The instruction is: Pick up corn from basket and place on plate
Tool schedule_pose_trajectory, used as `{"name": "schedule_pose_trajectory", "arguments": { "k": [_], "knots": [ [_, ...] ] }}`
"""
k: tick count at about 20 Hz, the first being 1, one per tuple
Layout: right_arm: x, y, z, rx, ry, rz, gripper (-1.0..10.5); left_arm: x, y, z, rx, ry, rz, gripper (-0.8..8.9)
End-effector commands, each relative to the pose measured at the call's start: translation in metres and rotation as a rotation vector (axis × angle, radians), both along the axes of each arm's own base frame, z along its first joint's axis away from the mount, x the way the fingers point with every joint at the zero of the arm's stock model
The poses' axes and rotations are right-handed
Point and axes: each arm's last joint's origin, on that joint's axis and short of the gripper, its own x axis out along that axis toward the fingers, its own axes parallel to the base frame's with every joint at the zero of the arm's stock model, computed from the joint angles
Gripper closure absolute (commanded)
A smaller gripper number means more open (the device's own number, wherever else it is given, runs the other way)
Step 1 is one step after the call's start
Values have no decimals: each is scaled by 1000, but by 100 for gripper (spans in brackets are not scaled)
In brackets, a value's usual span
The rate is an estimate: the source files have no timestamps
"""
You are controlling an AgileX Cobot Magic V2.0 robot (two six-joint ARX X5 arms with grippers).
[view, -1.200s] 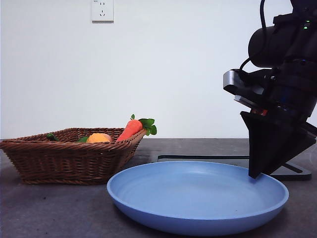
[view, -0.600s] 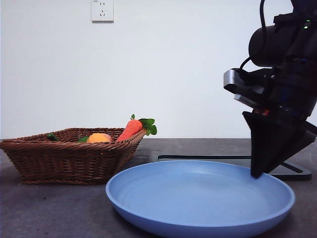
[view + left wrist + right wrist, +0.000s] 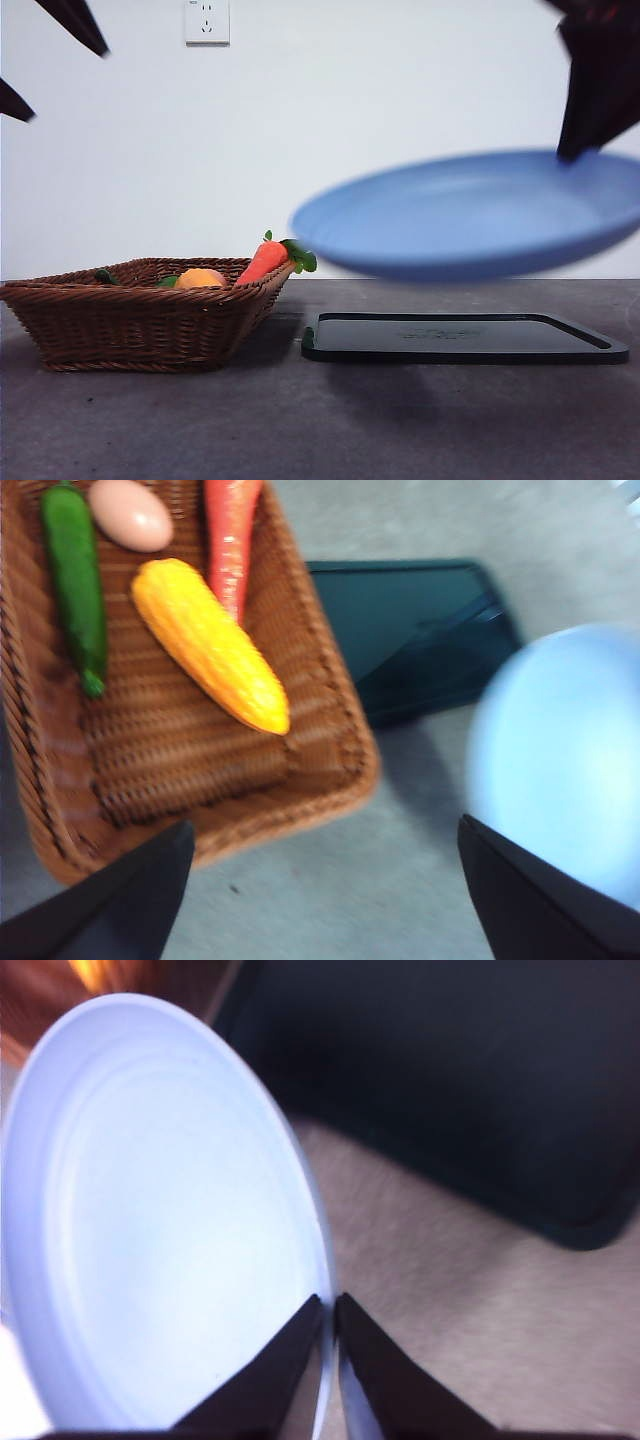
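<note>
The yellow-orange corn [image 3: 210,645] lies in the brown wicker basket [image 3: 320,740], which stands on the table at the left [image 3: 120,325]; only the corn's top [image 3: 200,278] shows over the rim. My left gripper [image 3: 323,825] hangs open above the basket's near edge, seen as two black tips at the upper left [image 3: 65,85]. The light-blue plate [image 3: 470,215] is in the air over the black tray, blurred and slightly tilted. My right gripper [image 3: 328,1300] is shut on the plate's rim [image 3: 318,1260], at the upper right [image 3: 590,100].
A flat black tray [image 3: 465,340] lies on the table right of the basket. In the basket with the corn are a carrot [image 3: 228,540], a green cucumber [image 3: 75,580] and a pinkish round item [image 3: 130,513]. A wall socket [image 3: 207,20] sits high behind.
The plate has risen from the table into the air, carried up by my right gripper on its rim. My left gripper's tips have come into the front view at upper left.
</note>
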Motion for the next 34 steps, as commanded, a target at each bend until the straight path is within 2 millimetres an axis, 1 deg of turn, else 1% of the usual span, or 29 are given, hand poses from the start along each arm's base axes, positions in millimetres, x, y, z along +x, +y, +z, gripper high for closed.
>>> {"name": "schedule_pose_trajectory", "arguments": {
  "k": [1, 5, 8, 12, 15, 20, 26, 27, 29, 30, 32, 34],
  "knots": [
    [-7, -8, 18, 13, -62, -20, 943, 20, -15, 0, 71, 14, 14, 383],
    [-25, -22, 33, 28, -124, -70, 944, 58, -44, -16, 194, 76, 47, 383],
    [-34, -26, 40, 37, -166, -82, 944, 89, -65, -31, 261, 135, 80, 383],
    [-38, -27, 42, 45, -181, -78, 943, 124, -89, -54, 317, 203, 103, 383],
    [-38, -27, 43, 45, -184, -70, 943, 141, -99, -75, 362, 235, 150, 383],
    [-37, -25, 44, 77, -198, -47, 943, 156, -107, -103, 354, 273, 184, 383],
    [-37, -25, 44, 83, -200, -44, 944, 163, -111, -124, 355, 309, 204, 396],
    [-37, -25, 44, 83, -200, -43, 944, 163, -112, -124, 354, 309, 205, 436],
    [-36, -25, 45, 83, -207, -44, 943, 164, -112, -124, 332, 316, 221, 545],
    [-36, -25, 45, 83, -208, -43, 943, 164, -112, -124, 328, 320, 220, 574],
    [-36, -25, 45, 83, -209, -43, 943, 163, -112, -124, 331, 325, 220, 597],
    [-36, -25, 45, 83, -210, -43, 944, 162, -111, -123, 341, 340, 218, 596]
  ]
}}
